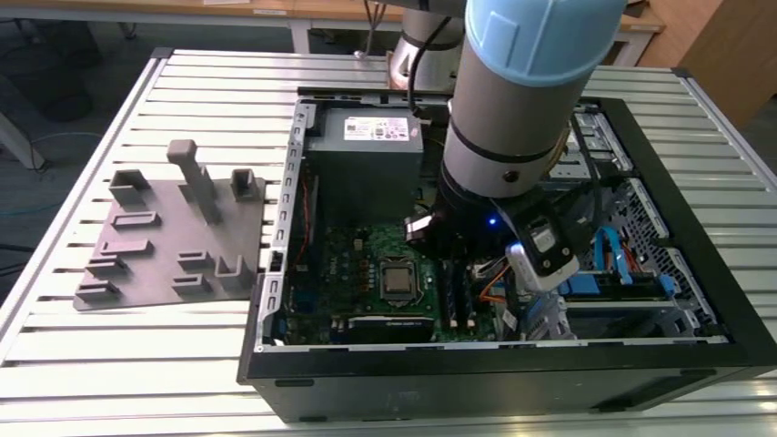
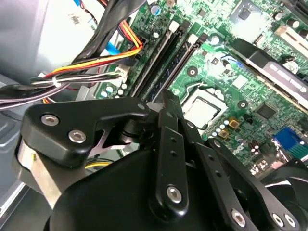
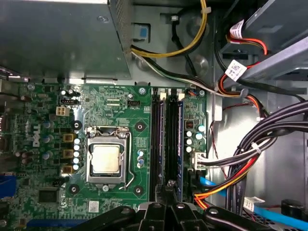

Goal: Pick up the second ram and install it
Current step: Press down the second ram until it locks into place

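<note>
While the arm reaches down into the open computer case (image 1: pixel 680 360), we see its gripper (image 3: pixel 168 193) hanging just above the memory slots of the green motherboard (image 3: pixel 110 110). In the first wrist view the black fingers (image 3: pixel 169 196) come to a narrow point, drawn together with nothing between them, and that tip sits over the end of the two slots. The second ram (image 3: pixel 174 144) stands seated on edge in the slot nearer the cable bundle, a long dark strip running parallel to the first stick (image 3: pixel 157 144) just beside it. In the second wrist view we see both sticks (image 2: pixel 168 60) lying side by side past the gripper's black linkage (image 2: pixel 166 144), with the metal-capped processor (image 2: pixel 204 109) near them. Red, yellow and black cables (image 3: pixel 250 159) run alongside the board's edge. In the exterior view a grey moulded plate (image 1: pixel 146 250) with upright blocks rests on the slatted table (image 1: pixel 73 364), at the exterior view's left of the case.
</note>
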